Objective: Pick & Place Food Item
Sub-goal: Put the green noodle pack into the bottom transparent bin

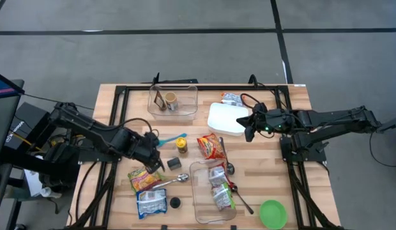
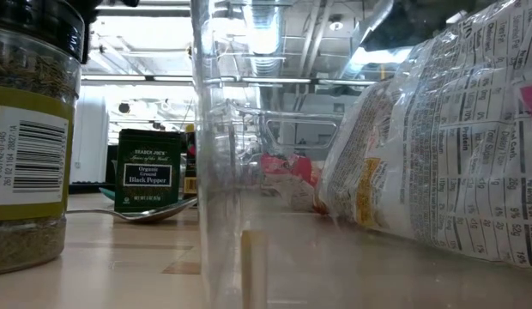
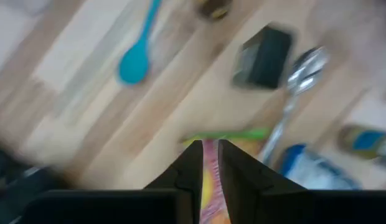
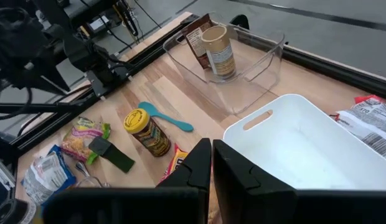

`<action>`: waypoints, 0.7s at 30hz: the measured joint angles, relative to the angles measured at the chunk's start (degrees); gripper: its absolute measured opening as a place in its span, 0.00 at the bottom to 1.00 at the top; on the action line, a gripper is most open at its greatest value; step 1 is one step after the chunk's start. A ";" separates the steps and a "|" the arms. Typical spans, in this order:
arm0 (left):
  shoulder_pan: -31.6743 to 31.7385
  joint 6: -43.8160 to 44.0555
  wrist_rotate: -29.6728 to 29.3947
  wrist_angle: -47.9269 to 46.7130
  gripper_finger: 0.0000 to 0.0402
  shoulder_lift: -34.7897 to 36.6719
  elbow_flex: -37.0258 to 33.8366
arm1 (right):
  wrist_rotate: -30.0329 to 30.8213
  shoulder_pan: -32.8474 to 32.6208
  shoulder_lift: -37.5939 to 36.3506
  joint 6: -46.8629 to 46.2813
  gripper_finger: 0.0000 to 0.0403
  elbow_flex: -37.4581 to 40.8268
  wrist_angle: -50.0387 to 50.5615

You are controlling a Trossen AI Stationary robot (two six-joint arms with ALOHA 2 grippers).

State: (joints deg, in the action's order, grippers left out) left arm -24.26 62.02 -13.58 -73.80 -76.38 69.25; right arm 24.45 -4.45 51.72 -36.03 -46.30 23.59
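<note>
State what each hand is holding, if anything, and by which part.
The left hand holds nothing. The right hand holds nothing.
</note>
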 joint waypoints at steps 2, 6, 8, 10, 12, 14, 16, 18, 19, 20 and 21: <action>-0.35 0.00 -0.01 -2.83 0.08 0.00 0.00 | 0.00 0.00 0.00 0.00 0.03 0.00 0.01; -1.07 0.00 -0.03 -5.34 0.05 0.00 0.00 | 0.00 0.00 0.00 -0.02 0.03 0.00 0.01; -1.45 -0.01 -0.03 -5.27 0.04 0.00 0.00 | 0.00 0.00 0.00 -0.01 0.03 0.00 0.01; -1.70 0.00 -0.03 -5.30 0.04 0.00 0.00 | 0.00 0.00 0.00 -0.01 0.03 0.00 0.01; -1.78 0.02 -0.02 -5.29 0.04 0.00 0.00 | 0.00 0.00 0.00 -0.01 0.03 0.00 0.01; -1.78 0.68 0.04 -5.29 0.04 0.00 0.00 | 0.00 0.00 0.00 -0.02 0.03 0.00 0.01; -1.78 0.91 -0.02 -5.29 0.04 0.00 0.00 | 0.00 0.00 0.00 -0.02 0.03 0.00 0.01; -1.76 1.35 -0.01 -5.27 0.04 0.00 0.00 | 0.02 0.00 0.00 -0.02 0.03 0.00 0.01; -1.77 1.87 0.13 -5.27 0.04 0.00 0.00 | 0.02 0.00 0.00 0.00 0.03 0.00 0.01; -1.79 2.67 0.52 -5.27 0.04 0.00 0.00 | 0.02 0.00 0.00 0.00 0.03 0.00 0.01; -1.98 2.95 0.99 -5.30 0.04 0.01 0.00 | 0.02 0.00 0.00 0.00 0.03 0.00 0.01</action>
State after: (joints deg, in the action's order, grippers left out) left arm -26.24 64.97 -12.59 -79.10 -76.37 69.25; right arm 24.47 -4.45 51.72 -36.03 -46.30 23.59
